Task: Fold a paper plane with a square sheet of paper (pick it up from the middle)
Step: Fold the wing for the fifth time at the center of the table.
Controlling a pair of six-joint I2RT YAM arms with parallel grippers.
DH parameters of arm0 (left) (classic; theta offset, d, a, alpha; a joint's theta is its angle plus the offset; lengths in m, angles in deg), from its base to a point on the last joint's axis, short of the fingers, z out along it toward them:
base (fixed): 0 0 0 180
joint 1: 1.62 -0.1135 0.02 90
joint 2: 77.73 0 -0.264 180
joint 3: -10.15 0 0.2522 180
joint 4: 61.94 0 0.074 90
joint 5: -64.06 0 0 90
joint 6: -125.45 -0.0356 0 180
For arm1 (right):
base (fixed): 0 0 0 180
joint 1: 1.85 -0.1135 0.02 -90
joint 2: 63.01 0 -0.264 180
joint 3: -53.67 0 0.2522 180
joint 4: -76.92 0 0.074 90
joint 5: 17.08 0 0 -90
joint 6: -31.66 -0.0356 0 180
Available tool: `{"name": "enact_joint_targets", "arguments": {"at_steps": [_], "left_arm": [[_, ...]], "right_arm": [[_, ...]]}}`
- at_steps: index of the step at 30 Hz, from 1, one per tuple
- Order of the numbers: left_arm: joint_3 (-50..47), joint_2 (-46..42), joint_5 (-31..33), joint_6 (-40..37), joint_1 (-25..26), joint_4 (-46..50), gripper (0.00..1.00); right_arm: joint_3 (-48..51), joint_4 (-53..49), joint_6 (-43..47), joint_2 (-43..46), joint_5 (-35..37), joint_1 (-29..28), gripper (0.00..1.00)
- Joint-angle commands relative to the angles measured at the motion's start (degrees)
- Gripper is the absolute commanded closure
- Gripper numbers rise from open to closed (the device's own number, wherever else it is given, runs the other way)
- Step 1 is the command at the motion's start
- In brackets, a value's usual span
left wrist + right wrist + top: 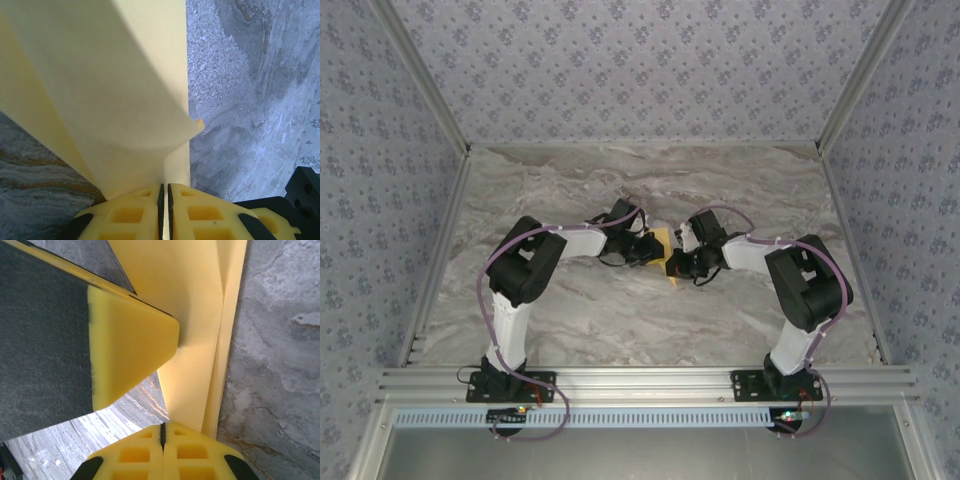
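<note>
grey marble table (570, 330) within floral-papered walls (620, 60); folded yellow paper (115, 90) at slightly open left gripper (165, 186); right gripper (162, 426) clenched tight

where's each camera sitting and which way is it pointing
Top external: above and behind the bases, looking down on the table; both arms show whole, left fingers and right fingers meeting at the paper.
Left wrist: on the left wrist, looking along its slightly open fingers at the paper.
Right wrist: on the right wrist, looking past its shut fingers at the paper.
Shared: all three see the paper and the marble table.
</note>
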Motion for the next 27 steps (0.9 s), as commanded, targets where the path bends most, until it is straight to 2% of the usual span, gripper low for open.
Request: {"name": "enact_joint_targets", "arguments": {"at_steps": [1,27], "left_arm": [[-0.6,4.9,7.6,-0.6,0.0,5.3,0.85],[0.9,6.8,9.1,0.2,-0.4,9.3,0.86]], "right_arm": [[1.5,-4.6,1.2,-0.6,1.1,0.5,0.99],[6.5,-16.7,4.0,5.5,1.3,0.7,0.99]]}}
